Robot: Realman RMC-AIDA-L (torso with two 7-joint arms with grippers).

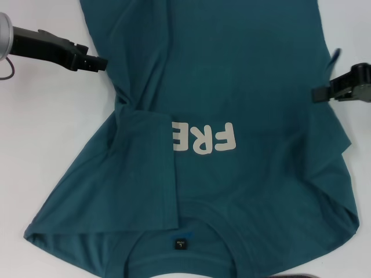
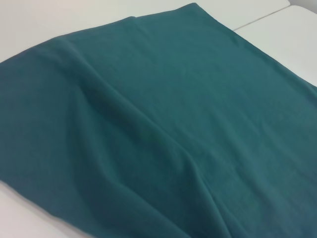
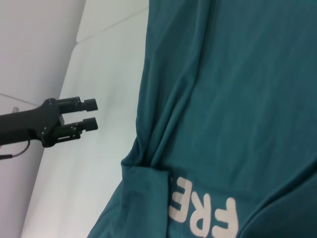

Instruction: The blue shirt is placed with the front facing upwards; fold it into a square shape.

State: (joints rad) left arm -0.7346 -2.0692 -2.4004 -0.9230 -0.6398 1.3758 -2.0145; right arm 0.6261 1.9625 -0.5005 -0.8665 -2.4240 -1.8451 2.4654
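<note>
Big white table (image 1: 46,116) under everything, filling the head view. On it, the blue shirt (image 1: 243,75), spread flat across the middle and right of the frame, front up. Collar and label at the bottom edge, hem off the top edge, so long way running bottom to top. White letters at the centre, only "FRE" showing. Left sleeve (image 1: 116,179) already flopped over onto the chest, hiding the last letter, with bunched folds just above it. Right sleeve side not yet folded in, by the look of it.

Upper left of the frame: left gripper (image 1: 97,62), tips pointing at the shirt's left edge, just beside the cloth, maybe touching. Fingers part open with a fair gap in the right wrist view (image 3: 88,114), holding nothing.

Right edge of the frame, a bit lower: right gripper (image 1: 317,92), right at the shirt's right edge. Nearly closed there, pinching the cloth.

Both about equally near their own side. Next fold probably from the right edge inward.
</note>
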